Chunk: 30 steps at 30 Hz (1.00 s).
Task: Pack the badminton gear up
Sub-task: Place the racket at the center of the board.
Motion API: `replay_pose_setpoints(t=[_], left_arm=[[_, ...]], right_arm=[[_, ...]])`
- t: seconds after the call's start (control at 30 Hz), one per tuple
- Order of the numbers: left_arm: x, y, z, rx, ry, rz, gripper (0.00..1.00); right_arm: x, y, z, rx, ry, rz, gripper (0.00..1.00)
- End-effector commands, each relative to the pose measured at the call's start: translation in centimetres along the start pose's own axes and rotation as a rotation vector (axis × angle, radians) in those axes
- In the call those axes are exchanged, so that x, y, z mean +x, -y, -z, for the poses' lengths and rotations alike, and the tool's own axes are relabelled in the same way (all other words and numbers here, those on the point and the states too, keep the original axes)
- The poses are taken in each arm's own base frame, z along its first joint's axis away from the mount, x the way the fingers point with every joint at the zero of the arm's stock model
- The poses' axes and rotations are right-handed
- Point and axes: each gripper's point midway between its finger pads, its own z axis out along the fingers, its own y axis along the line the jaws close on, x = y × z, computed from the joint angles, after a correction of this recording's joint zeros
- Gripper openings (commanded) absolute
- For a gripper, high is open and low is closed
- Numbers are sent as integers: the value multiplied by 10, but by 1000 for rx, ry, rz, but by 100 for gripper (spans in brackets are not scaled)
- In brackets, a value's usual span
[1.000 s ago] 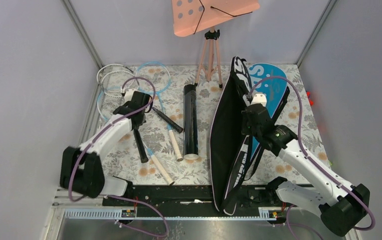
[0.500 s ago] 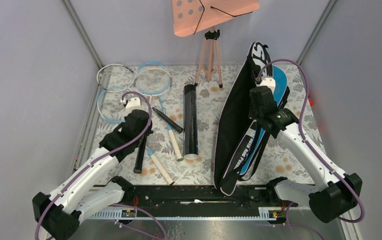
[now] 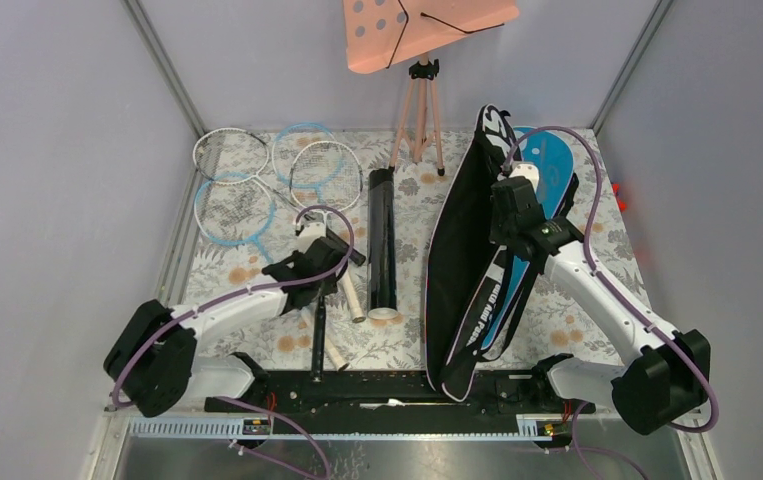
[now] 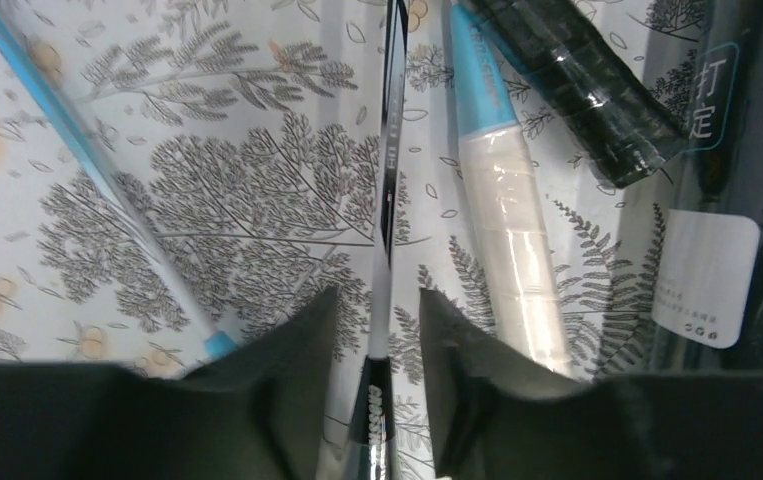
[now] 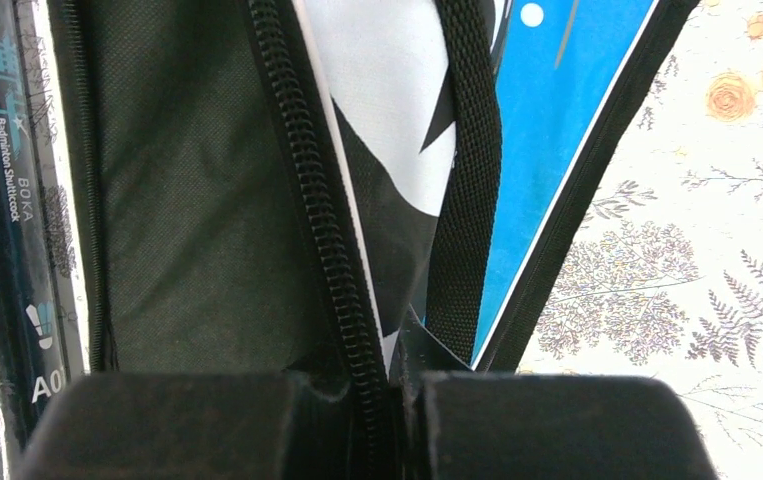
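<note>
Badminton gear on the floral surface.
We see the left fingers spread around a racket shaft near the black tube; the right fingers pinch the zip edge of the black bag, beside its blue panel.

- A bare strip of bench runs between the black tube and the propped-up bag, centre frame.
- The tube's left is crowded with racket handles; the tripod blocks upper centre.
</note>
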Motion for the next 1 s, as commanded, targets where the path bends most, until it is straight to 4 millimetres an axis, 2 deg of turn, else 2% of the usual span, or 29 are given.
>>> replay_pose_setpoints(t=[0.0,0.2,0.3,0.43,0.57,0.7,0.77,0.83,0.97], left_arm=[[-31,21,-4,28,74,34,49],[-30,22,-24,63,13,37,93],[-30,21,-38,143,-28,94,95],[-35,25,-48,285,-25,164,91],[-35,33,-49,460,-34,227,77],[-29,33,-55,544,-81,290,50],[-28,36,-57,578,-98,306,32],[-27,40,-58,602,-109,309,2],[-33,34,-52,574,-78,303,0]], right_arm=[[-17,-11,-1,-54,63,-49,0],[-14,-15,-4,-71,57,-46,0],[-12,-19,-6,-90,49,-38,0],[-13,-20,-7,-93,51,-34,0],[-13,-20,-9,-90,47,-32,0],[-13,-20,-9,-89,47,-32,0],[-13,-20,-9,-90,47,-32,0],[-12,-20,-9,-89,46,-31,0],[-13,-20,-10,-86,40,-20,0]])
